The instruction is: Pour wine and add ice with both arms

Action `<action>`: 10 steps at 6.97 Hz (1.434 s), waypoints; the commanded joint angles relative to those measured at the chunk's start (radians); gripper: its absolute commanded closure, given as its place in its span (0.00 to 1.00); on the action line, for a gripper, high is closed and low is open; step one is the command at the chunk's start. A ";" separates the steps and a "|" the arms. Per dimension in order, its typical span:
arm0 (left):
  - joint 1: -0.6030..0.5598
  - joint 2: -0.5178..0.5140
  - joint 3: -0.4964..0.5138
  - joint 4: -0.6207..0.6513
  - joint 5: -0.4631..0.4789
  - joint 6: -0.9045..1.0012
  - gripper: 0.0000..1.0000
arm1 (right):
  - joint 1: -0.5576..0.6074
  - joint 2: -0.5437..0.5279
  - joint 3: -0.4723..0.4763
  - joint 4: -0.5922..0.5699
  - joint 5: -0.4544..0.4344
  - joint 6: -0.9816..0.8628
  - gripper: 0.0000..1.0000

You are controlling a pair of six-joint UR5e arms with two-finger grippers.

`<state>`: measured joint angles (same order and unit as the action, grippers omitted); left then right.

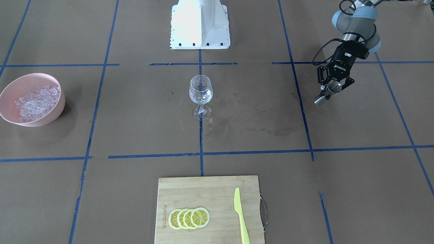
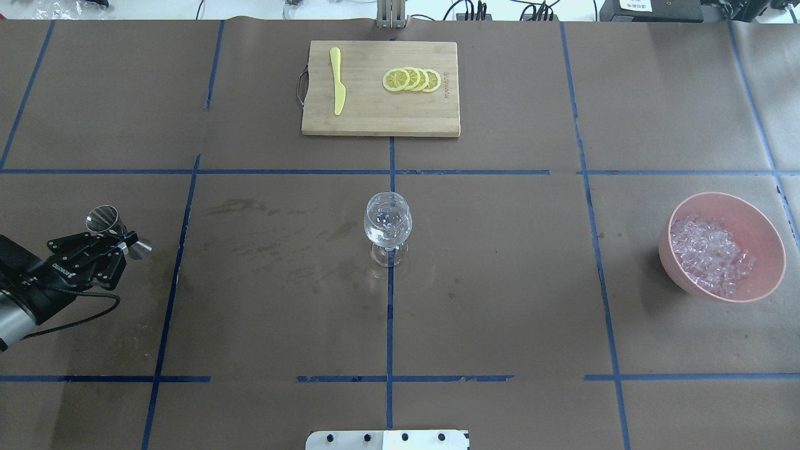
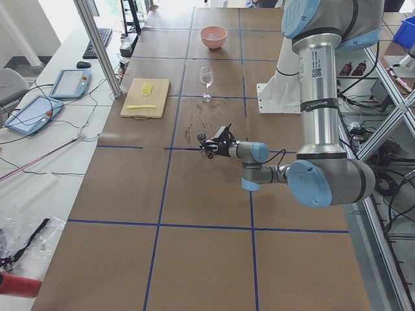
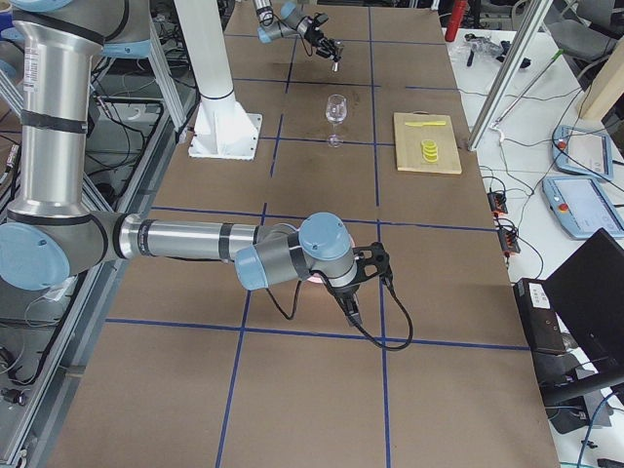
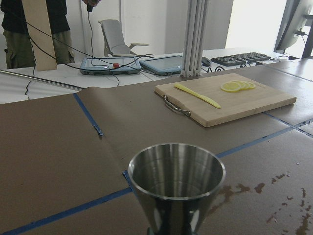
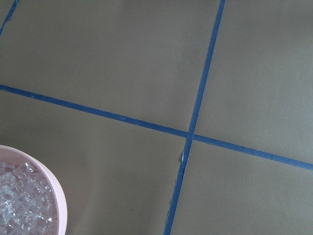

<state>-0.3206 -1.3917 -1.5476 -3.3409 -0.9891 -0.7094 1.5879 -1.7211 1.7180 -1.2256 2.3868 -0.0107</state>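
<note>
A clear wine glass stands upright at the table's middle. My left gripper hovers far to the glass's side, shut on a steel jigger held tilted by its waist. No wine is in view; the jigger's cup shows only bare steel. The ice fills a pink bowl at the opposite end. My right gripper shows only in the exterior right view, near the bowl; it is open.
A wooden cutting board at the table's far edge carries several lemon slices and a yellow knife. The white base block sits at the near edge. Dark stains mark the paper between jigger and glass.
</note>
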 commanded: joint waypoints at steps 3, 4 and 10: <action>0.087 0.000 0.030 0.000 0.067 -0.007 1.00 | 0.000 0.000 0.000 0.000 0.000 0.000 0.00; 0.112 -0.001 0.030 0.000 0.098 -0.009 1.00 | 0.001 0.000 0.000 0.000 -0.001 0.000 0.00; 0.156 -0.016 0.040 -0.002 0.138 -0.021 1.00 | 0.001 -0.002 0.000 0.000 0.000 0.000 0.00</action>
<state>-0.1663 -1.4070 -1.5090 -3.3426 -0.8516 -0.7298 1.5892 -1.7226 1.7180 -1.2257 2.3861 -0.0107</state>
